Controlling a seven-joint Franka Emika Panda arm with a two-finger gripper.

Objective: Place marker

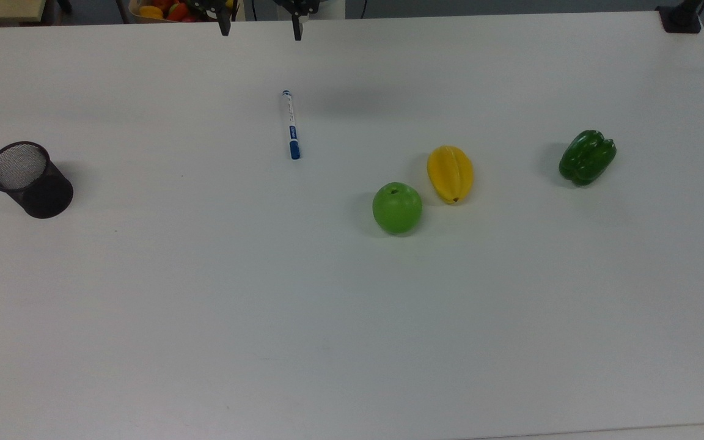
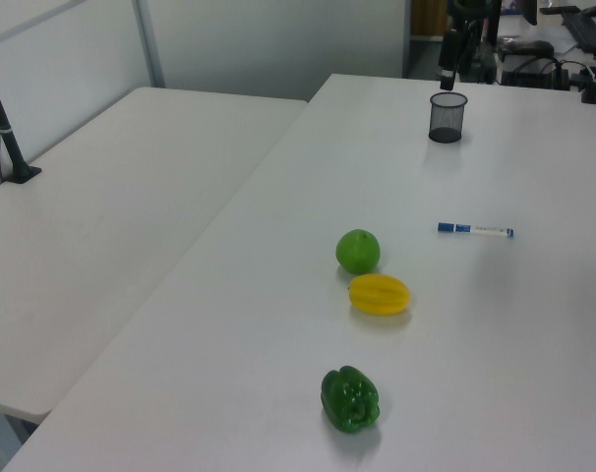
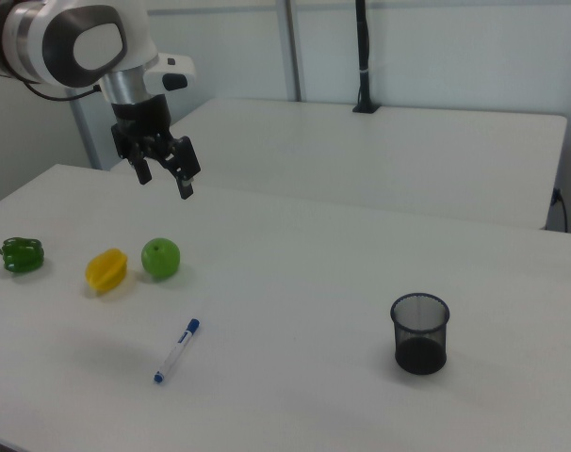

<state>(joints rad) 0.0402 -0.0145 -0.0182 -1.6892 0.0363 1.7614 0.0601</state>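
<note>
On your white table (image 1: 205, 305) the marker (image 1: 291, 124) lies flat, while the right view shows the arm (image 3: 69, 42) holding your gripper (image 3: 163, 179) wide open, empty, high above it.
</note>
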